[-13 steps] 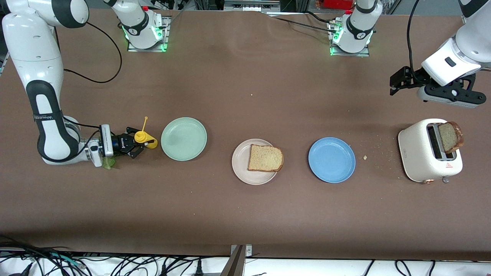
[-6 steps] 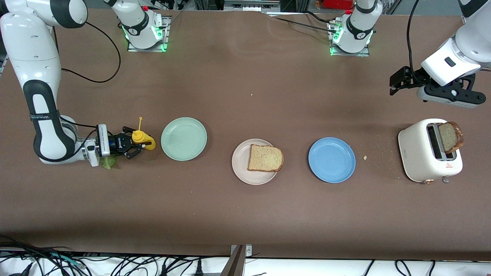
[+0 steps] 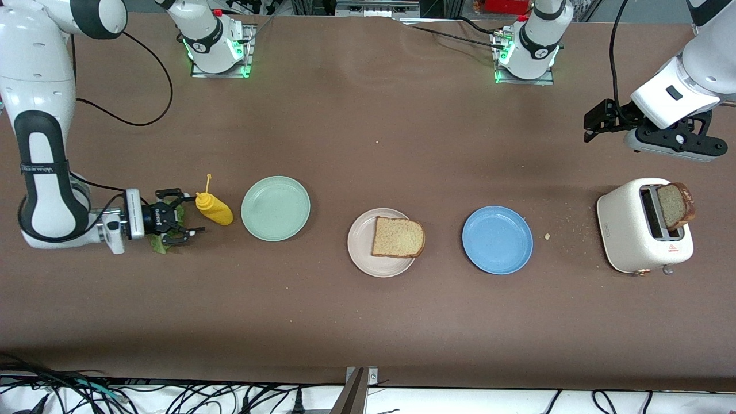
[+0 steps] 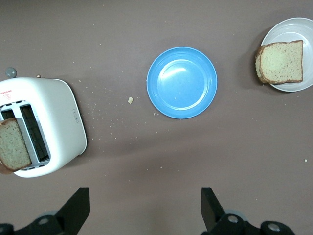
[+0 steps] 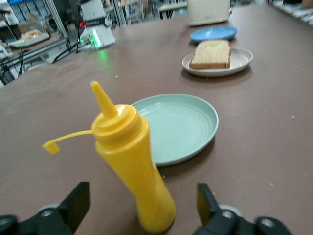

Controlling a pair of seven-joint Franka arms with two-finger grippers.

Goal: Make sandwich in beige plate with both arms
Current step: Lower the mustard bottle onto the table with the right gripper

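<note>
The beige plate [image 3: 362,256] lies mid-table with one bread slice [image 3: 398,237] on it; both show in the left wrist view, the plate [image 4: 299,25] and the slice [image 4: 279,61]. A second bread slice [image 3: 675,206] sticks out of the white toaster [image 3: 629,230]. A green lettuce leaf [image 3: 160,247] lies on the table, mostly hidden under my right gripper [image 3: 187,214]. That gripper is open and empty, low over the table beside a yellow squeeze bottle [image 3: 214,208]. My left gripper [image 3: 589,127] is open and empty in the air, over bare table beside the toaster.
A mint-green plate [image 3: 275,208] lies between the bottle and the beige plate. A blue plate [image 3: 497,240] lies between the beige plate and the toaster. Crumbs lie near the toaster. In the right wrist view the bottle [image 5: 129,161] stands close ahead of the fingers.
My right gripper opened, let go of the yellow bottle and drew back toward the right arm's end of the table. The bottle stands by itself. The left arm has not moved.
</note>
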